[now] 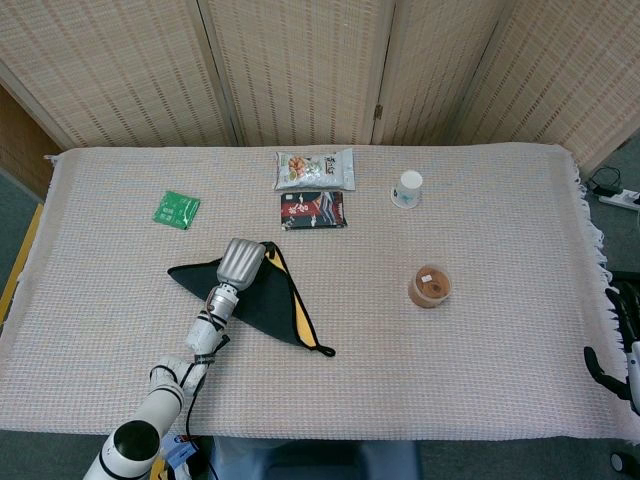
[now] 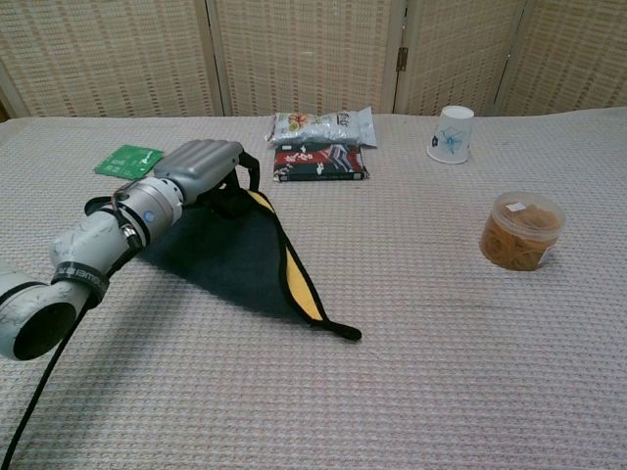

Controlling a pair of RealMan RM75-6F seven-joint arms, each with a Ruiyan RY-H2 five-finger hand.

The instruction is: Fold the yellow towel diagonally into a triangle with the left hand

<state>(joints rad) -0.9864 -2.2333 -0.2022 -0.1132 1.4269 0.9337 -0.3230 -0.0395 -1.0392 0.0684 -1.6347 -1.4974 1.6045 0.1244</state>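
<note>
The towel lies left of the table's middle, folded into a triangle with its black side up and a thin yellow strip along its right edge. My left hand sits over the triangle's far corner, fingers curled down onto the cloth and gripping it. In the chest view the same left hand covers that corner, with one of its black fingers beside it. The towel ends in a point near the front. Only a sliver of my right hand shows, off the table's right edge, holding nothing.
At the back stand a snack bag, a dark packet and a paper cup. A green packet lies back left. A round tub of rubber bands sits right of the towel.
</note>
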